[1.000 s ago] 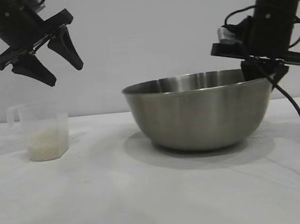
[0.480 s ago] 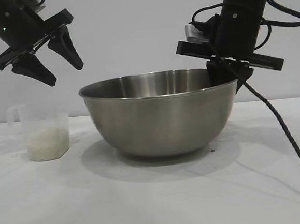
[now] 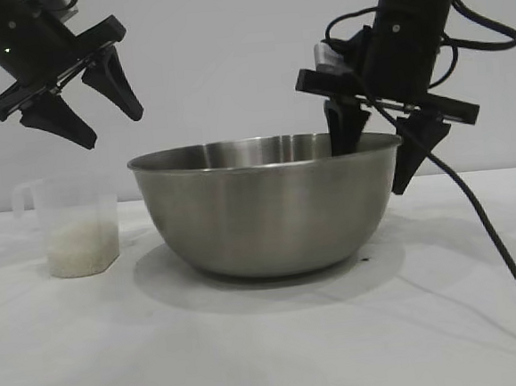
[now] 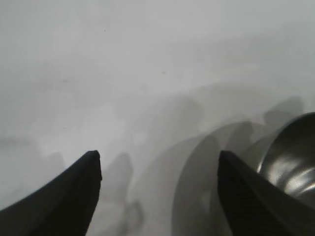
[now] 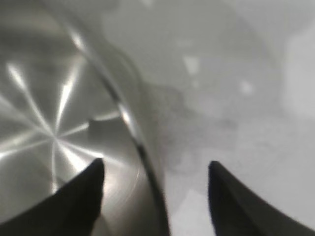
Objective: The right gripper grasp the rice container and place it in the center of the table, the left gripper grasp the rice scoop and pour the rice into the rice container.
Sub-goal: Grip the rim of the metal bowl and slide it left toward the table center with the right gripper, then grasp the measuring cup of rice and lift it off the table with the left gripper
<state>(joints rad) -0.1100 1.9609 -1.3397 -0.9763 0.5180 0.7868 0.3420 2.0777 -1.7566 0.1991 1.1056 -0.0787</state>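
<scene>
The steel rice container (image 3: 264,210) stands on the white table (image 3: 271,353) near its middle. My right gripper (image 3: 372,162) is open and straddles the bowl's right rim, one finger inside and one outside; the right wrist view (image 5: 155,164) shows the rim (image 5: 130,128) between the fingers. The clear rice scoop (image 3: 77,225) stands at the left with rice (image 3: 82,247) in its bottom. My left gripper (image 3: 90,108) is open and empty, hanging above the scoop. In the left wrist view it (image 4: 157,155) hangs over bare table, with the bowl's edge (image 4: 290,157) to one side.
A black cable (image 3: 494,237) trails from the right arm down over the table at the right. White table surface lies in front of the bowl and the scoop.
The right gripper carried the bowl leftward toward the table's middle, then opened its fingers over the rim. The left arm and the scoop have not moved.
</scene>
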